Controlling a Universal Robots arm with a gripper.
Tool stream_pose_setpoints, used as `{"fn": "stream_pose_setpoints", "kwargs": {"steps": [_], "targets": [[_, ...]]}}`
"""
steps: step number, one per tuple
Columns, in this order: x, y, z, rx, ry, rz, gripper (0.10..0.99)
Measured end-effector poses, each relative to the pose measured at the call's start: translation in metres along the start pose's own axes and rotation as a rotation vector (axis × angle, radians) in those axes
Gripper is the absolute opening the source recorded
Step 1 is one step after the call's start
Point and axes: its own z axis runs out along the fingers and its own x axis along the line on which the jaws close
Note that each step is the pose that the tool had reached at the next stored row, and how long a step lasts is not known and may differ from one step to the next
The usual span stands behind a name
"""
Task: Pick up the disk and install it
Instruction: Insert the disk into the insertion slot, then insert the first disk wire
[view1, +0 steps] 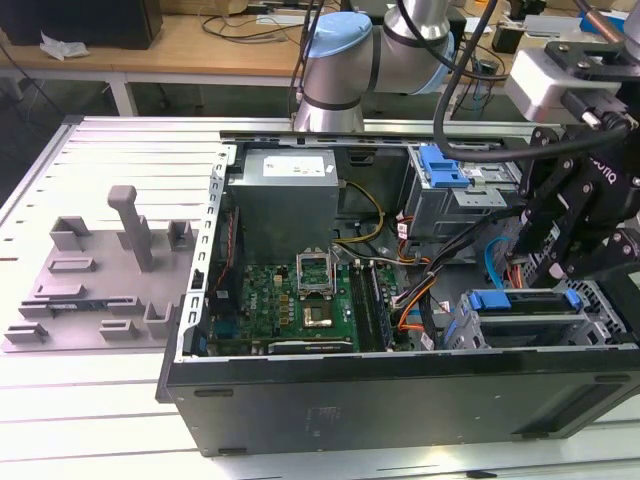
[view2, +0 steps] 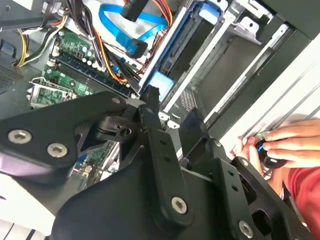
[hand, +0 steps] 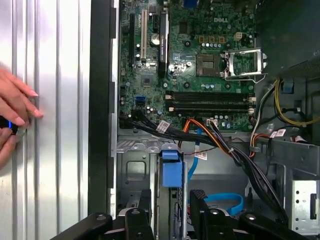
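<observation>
Lying lengthwise along the near case wall (view1: 400, 400), disk (view1: 525, 302) under spread end effector (hand: 172, 195).

Ribbed alu table (view1: 80, 420), open PC case (view1: 400, 395), grey jig (view1: 100, 290)

One open computer case (view1: 400, 405), one motherboard (hand: 200, 45), one grey power-supply box (view1: 285, 205) and one processor socket (hand: 207, 62) are counted. One robot arm (view1: 340, 60) and one gripper (hand: 172, 202) are logged. One hand (view2: 287, 142) is noted in the second wrist view.
</observation>
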Motion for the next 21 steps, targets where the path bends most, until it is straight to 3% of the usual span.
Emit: {"fn": "stream_pose_setpoints", "kwargs": {"steps": [20,21], "targets": [[0.0001,0.0002,0.0022,0.000,-0.0001,0.000,0.439],[-0.0030,0.0002,0.0026,0.000,0.0002,0.000,0.439]]}}
